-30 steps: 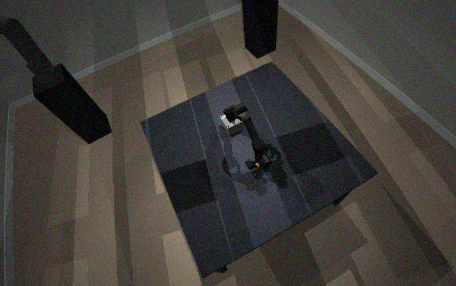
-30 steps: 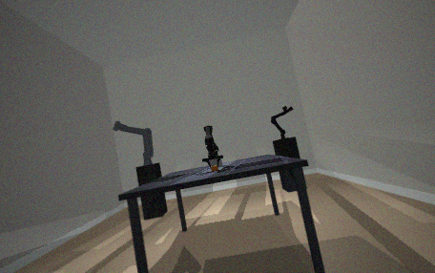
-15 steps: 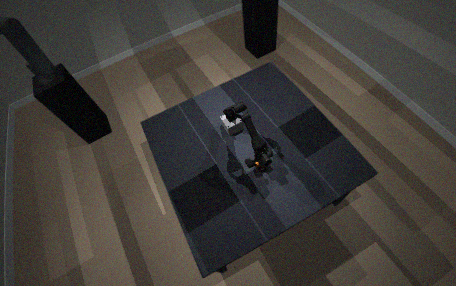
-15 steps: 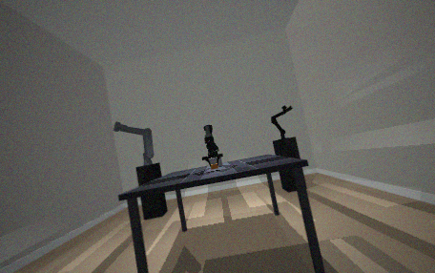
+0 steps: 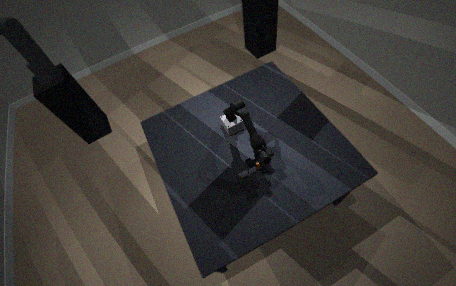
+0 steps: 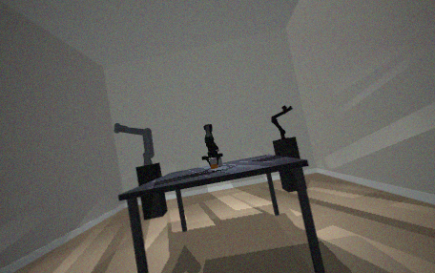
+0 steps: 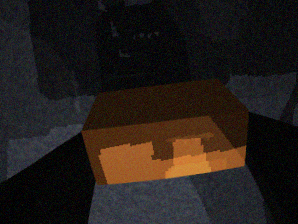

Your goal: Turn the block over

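One block [image 5: 258, 164] [image 6: 214, 166] [image 7: 165, 150], orange, sits between the fingers of our pincer [image 5: 258, 165] [image 6: 214, 162] [image 7: 165, 129], and that is about as far as we have come. The pincer is closed on it, its fingers standing fairly wide because the block is broad, with one dark finger against each end in the wrist view. The block is at the counter [image 5: 215, 260] [image 6: 167, 186] [image 7: 145, 205], low under the arm [image 5: 253, 135] [image 6: 210, 138] and out from its pale base [image 5: 235, 130]; whether it touches the surface or hangs just over it, we cannot tell.

So the grasp looks done, and the turning remains. We see no mark on the faces in view, and the light is too dim and patchy to say which side carries it, so we cannot confirm which way the marked side faces. By our judgement, we still have to lift the block enough for its edges to swing round, roll it over, lower it flat, open the pincer and back away. Letting go partway could leave it on a side face.
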`<state>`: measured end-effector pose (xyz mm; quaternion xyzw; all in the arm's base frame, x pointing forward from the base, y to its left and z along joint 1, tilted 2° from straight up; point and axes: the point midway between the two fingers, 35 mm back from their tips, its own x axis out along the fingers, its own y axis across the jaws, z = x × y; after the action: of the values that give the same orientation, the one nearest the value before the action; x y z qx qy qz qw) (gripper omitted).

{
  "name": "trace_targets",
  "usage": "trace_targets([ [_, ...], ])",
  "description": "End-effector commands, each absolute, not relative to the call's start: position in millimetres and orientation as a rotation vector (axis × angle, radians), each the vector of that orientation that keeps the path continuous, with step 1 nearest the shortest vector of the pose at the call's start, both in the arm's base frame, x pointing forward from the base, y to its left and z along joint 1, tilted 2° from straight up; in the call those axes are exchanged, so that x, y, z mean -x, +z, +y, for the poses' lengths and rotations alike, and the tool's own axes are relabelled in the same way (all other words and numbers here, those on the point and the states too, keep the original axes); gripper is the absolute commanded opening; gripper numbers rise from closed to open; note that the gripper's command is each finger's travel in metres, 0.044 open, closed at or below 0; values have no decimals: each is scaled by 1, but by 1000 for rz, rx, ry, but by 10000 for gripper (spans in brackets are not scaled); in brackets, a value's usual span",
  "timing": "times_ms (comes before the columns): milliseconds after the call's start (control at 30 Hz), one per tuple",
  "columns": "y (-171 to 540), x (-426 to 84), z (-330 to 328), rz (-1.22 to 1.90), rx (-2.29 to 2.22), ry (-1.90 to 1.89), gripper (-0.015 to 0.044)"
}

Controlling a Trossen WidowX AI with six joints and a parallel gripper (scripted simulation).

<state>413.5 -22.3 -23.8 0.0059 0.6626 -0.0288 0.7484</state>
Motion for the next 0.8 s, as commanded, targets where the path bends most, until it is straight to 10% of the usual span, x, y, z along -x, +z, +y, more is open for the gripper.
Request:
trace_targets([
  [0, -25, -414, -22, 1391, -8, -61, 0],
  [767, -30, -407, -22, 1054, 3, -59, 0],
])
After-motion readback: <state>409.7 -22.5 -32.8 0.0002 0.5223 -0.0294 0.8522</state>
